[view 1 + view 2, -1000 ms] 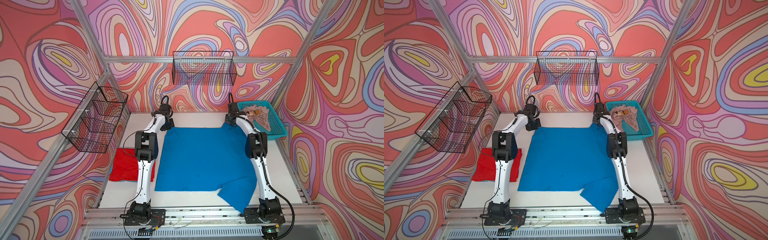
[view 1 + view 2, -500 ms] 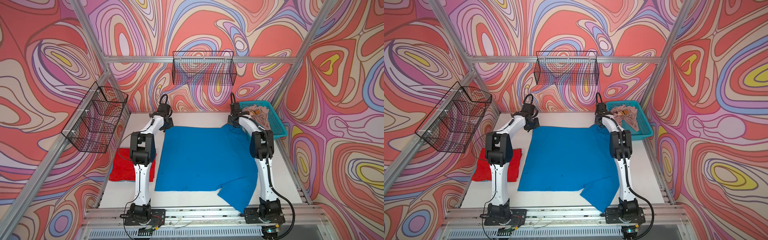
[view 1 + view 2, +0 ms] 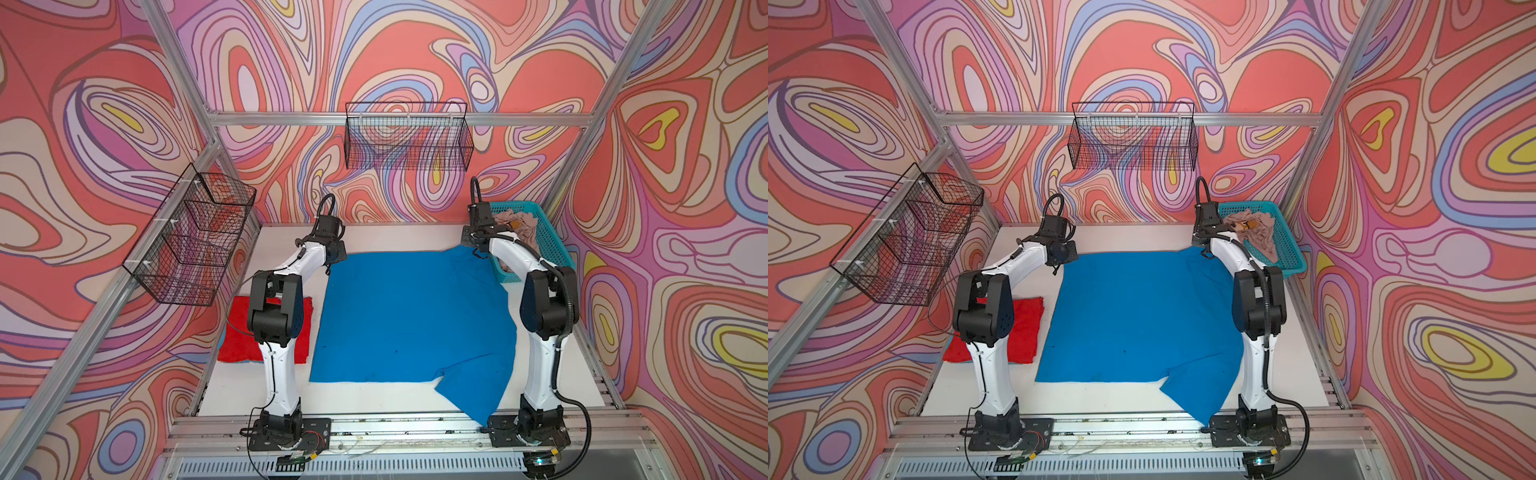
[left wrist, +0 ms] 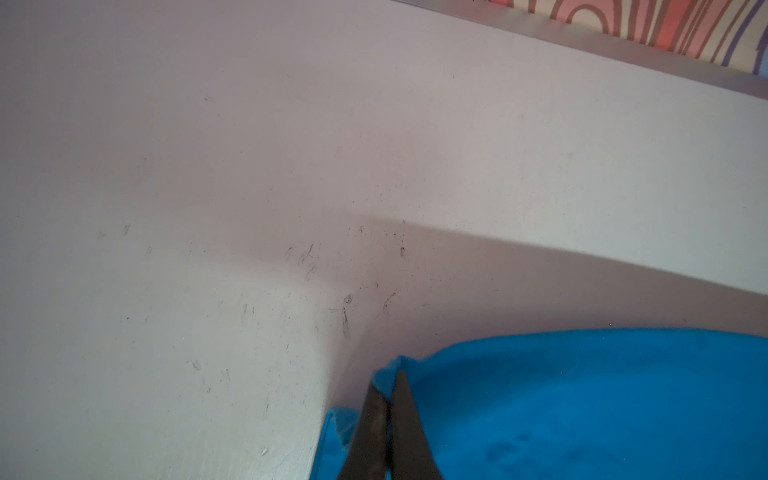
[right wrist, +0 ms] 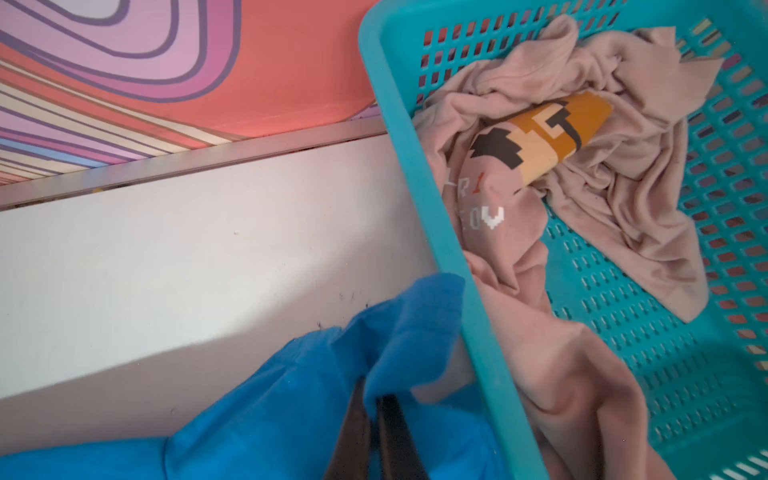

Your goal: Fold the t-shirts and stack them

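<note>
Top views both give me the whole table [image 3: 374, 401]. Nearest me, by the right arm's base, a sleeve [image 3: 473, 386] of the blue tee [image 3: 411, 320] runs out to the table's front edge. The rest of the blue tee lies spread flat over the middle of the table, between the two arms. Just beside it on the left, partly behind the left arm, the red tee [image 3: 239, 332] sits folded.

At the blue tee's far edge I have both arms reaching down to its corners. On the left wrist view, the left gripper [image 4: 388, 386] has its jaws pressed together on the far-left corner. A fold of blue cloth is pinched between the tips and lifted a little off the table. On the right wrist view, the right gripper [image 5: 372, 399] is likewise clamped on the far-right corner. A flap of blue stands up past its tips, right at the wall of the basket [image 5: 415, 166]; I cannot tell whether cloth and wall touch. In both top views that corner rises to a peak.

The basket stands in the table's far-right corner. The beige tee [image 5: 623, 187] lies crumpled inside it, its orange-black print facing up. Beyond, wire baskets [image 3: 409, 141] hang on the back and left walls.
</note>
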Robot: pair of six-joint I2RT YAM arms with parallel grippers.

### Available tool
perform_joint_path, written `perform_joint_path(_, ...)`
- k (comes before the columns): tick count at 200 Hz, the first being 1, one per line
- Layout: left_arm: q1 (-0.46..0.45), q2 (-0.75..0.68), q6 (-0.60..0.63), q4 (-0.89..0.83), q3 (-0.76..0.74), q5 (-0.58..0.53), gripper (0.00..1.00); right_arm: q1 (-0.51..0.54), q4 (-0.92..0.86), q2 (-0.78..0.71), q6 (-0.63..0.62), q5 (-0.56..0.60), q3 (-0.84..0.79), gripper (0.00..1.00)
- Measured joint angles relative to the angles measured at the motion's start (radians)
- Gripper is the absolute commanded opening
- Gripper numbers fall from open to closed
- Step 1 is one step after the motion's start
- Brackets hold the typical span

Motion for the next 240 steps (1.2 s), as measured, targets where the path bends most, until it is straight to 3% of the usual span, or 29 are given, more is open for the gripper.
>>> perform_joint_path(114,0.000,-0.182,-0.095,0.247,-0.367,-0.030,0.00,0.058,0.060,-0.317,0.072,0.049,-0.443,0.00)
perform_joint_path(240,-0.030,-0.301,-0.188,0.367,-0.550,-0.119,0.00,0.107,0.058,-0.547,0.134,0.061,-0.705,0.00)
